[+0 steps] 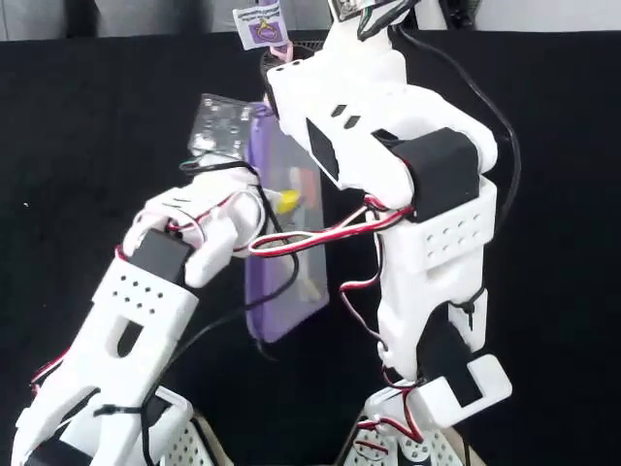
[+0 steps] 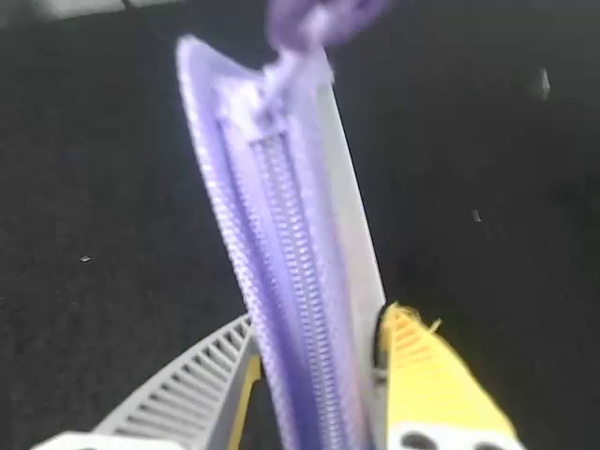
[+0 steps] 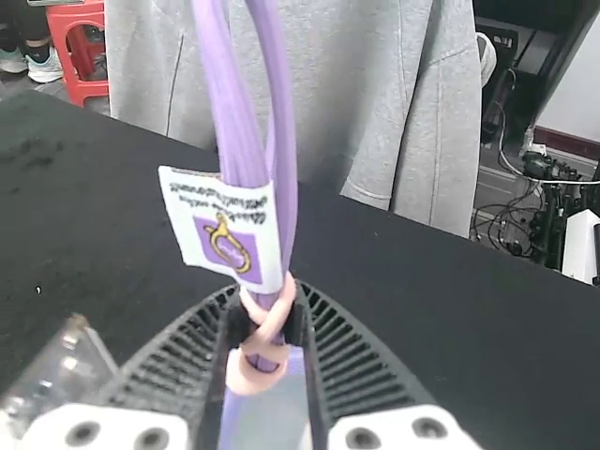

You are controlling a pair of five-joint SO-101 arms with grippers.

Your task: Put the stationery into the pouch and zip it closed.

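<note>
Near edge crowded by both arm bases. Just beyond, centre-left: left gripper (image 1: 270,204), half open and closing on the zipper edge of the pouch (image 1: 291,282), one white ribbed finger (image 2: 202,375) and one yellow finger (image 2: 422,375) to either side. Hangs mid-table above the black table (image 1: 87,116), long axis running near to far, zipper along that same line, strap end pointing far. Shows pale items through the translucent purple wall. Open black surface shows beyond the arms to the left and to the right, out to both side edges. Just left of the pouch's far half: a clear plastic piece (image 1: 218,126). Farthest: right gripper (image 3: 265,300), shut tight on the strap (image 3: 258,84) together with a pink rubber band (image 3: 255,352), a paper tag (image 3: 225,225) wrapped round the strap just past the claw. Close behind, the table's far edge, then hanging grey cloth (image 3: 375,94).
</note>
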